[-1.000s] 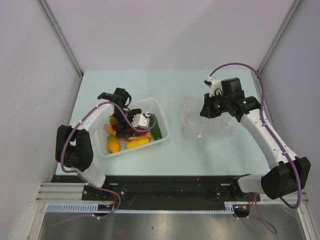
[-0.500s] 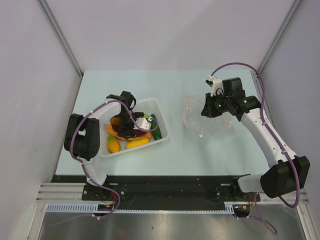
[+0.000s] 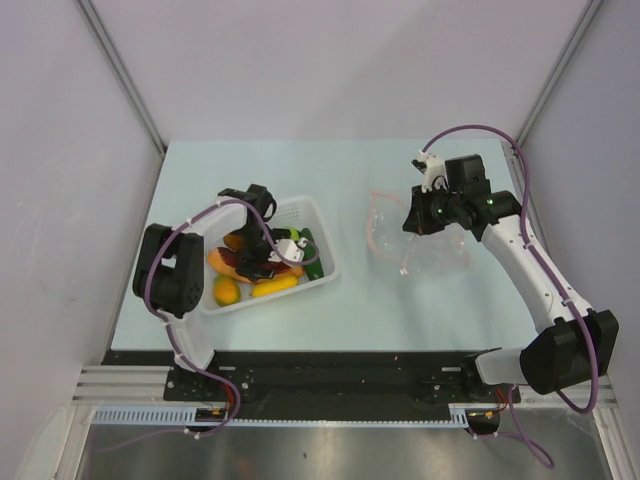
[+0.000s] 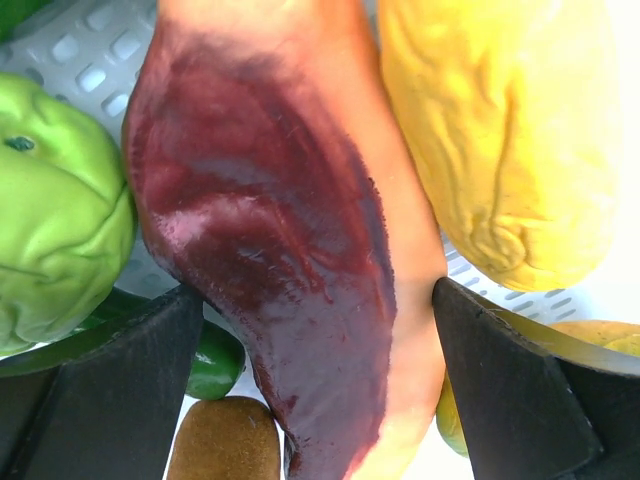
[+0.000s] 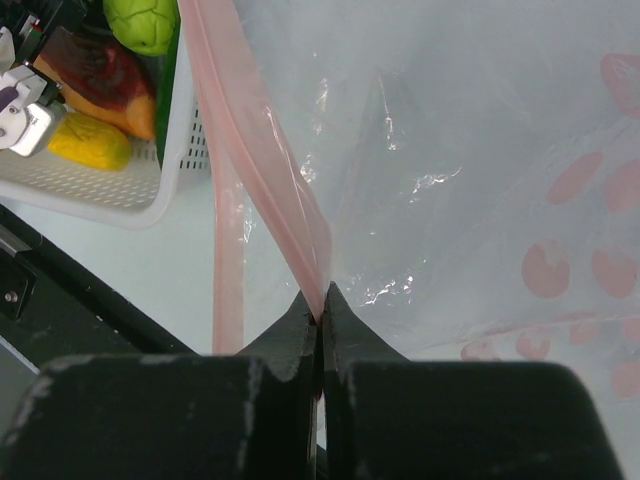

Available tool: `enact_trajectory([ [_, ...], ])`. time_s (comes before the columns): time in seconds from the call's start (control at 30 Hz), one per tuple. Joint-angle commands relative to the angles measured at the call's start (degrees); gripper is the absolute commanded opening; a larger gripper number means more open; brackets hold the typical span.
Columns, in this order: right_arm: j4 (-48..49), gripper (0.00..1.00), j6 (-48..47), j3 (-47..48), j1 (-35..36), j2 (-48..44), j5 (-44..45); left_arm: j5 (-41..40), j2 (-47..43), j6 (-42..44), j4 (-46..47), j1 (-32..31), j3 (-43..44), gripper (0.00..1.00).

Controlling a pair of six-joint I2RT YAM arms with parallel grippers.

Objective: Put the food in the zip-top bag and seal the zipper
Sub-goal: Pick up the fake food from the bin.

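Plastic basket (image 3: 270,297) at the near left holds the food. My left claw (image 4: 318,290) is down in it, fingers spread either side of the reddish-brown piece (image 4: 270,250) and not squeezing, as far as I can tell. That piece looks smooth and tapered, crowded between a yellow fruit (image 4: 500,130) and a lime-green ball (image 4: 55,200). If I close off-centre, it could squirt out or drag a neighbour along. Farther right, my right claw (image 5: 321,305) is pressed together on the pink zipper strip (image 5: 260,150) of the bag (image 5: 450,150), holding one lip up. Such thin film could slip free and let the mouth sag. The bag looks clear, crinkled and pink-spotted, with nothing visible inside.
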Motion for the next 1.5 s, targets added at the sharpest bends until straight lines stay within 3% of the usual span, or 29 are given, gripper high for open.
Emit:
enact_trajectory([
  [0.0, 0.35, 0.00, 0.31, 1.17, -0.24, 0.11, -0.72, 3.17, -1.56, 3.24, -1.77, -1.38, -0.02, 1.00],
  [0.73, 0.35, 0.00, 0.05, 0.47, -0.50, -0.15, -1.51, 1.15, -2.71, 1.23, -5.47, -1.38, 2.97, 1.00],
  [1.17, 0.18, 0.00, 0.05, 0.20, -0.76, -0.42, -1.42, 0.97, 1.16, -9.14, 10.61, -1.20, -3.62, 1.00],
  [1.3, 0.27, 0.00, 0.14, 0.03, -0.85, -0.68, -1.42, 0.62, 0.03, -10.29, 13.26, -1.20, -5.82, 0.83],
  [1.47, 0.00, 0.00, -0.04, 0.12, -1.03, -1.12, -1.77, 0.62, -5.33, -11.17, 9.84, -1.20, -6.26, 0.65],
])
